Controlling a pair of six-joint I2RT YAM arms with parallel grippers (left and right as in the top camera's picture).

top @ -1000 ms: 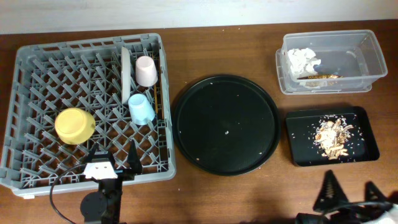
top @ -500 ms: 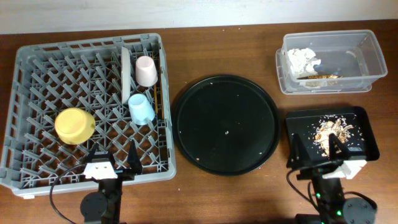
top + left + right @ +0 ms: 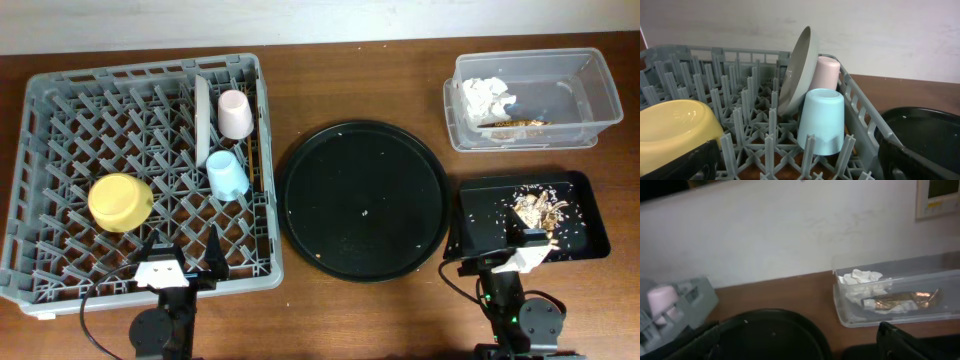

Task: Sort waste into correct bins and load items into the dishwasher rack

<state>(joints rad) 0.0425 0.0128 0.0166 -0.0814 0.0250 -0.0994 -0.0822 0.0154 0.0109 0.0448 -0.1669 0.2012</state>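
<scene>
The grey dishwasher rack (image 3: 60,120) holds the yellow bowl (image 3: 120,201), the grey-green plate (image 3: 203,120) on edge, the pink cup (image 3: 235,113) and the blue cup (image 3: 227,176). These also show in the left wrist view: bowl (image 3: 675,125), plate (image 3: 800,70), pink cup (image 3: 826,72), blue cup (image 3: 822,120). The clear tub (image 3: 585,95) holds white napkins (image 3: 487,96) and the gold wrapper (image 3: 515,125). The black tray (image 3: 480,200) holds food scraps (image 3: 540,210). My left gripper (image 3: 182,250) is open and empty over the rack's front edge. My right gripper (image 3: 490,245) is open and empty at the black tray's front left. I see a thin wooden stick, likely a chopstick, in the rack just right of the blue cup.
A large round black tray (image 3: 362,200) with a few crumbs lies between the rack and the bins; it also shows in the right wrist view (image 3: 775,335). A white wall stands behind the table. Bare brown table lies along the front edge.
My right arm has come up from the bottom right edge to the black tray's front and swung a little left. My left arm and the objects have not moved.
</scene>
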